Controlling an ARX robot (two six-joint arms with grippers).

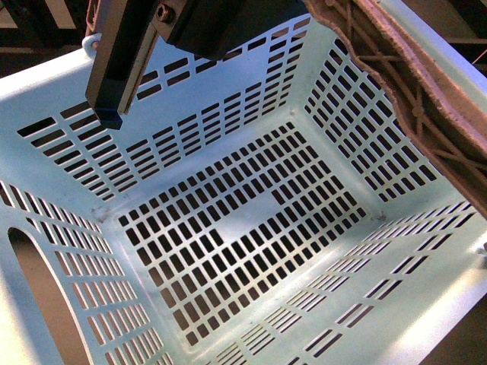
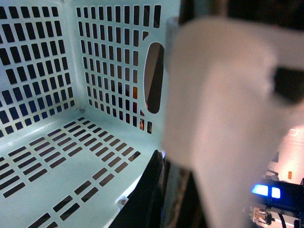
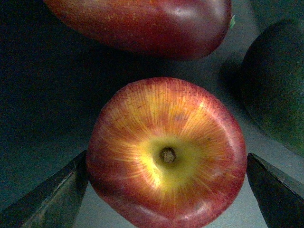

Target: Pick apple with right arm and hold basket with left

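The pale mint slotted basket (image 1: 251, 220) fills the front view, tilted, with nothing inside. My left gripper (image 1: 110, 99), a black body with a flat finger and a screw head, is shut on the basket's far rim. In the left wrist view the gripper (image 2: 164, 185) clamps the basket wall (image 2: 223, 109), which is blurred and close; one dark finger (image 2: 145, 194) lies inside the basket. In the right wrist view the red apple (image 3: 166, 152), with a yellow patch round its stem, sits between my right gripper's (image 3: 166, 199) two dark fingers (image 3: 52, 194), which are shut on it.
A large dark red fruit (image 3: 142, 23) lies just beyond the apple and a dark green fruit (image 3: 280, 80) lies beside it, both on a grey surface. A brownish ribbed edge (image 1: 411, 84) crosses the front view's top right. An oval handle hole (image 2: 154, 78) pierces one basket wall.
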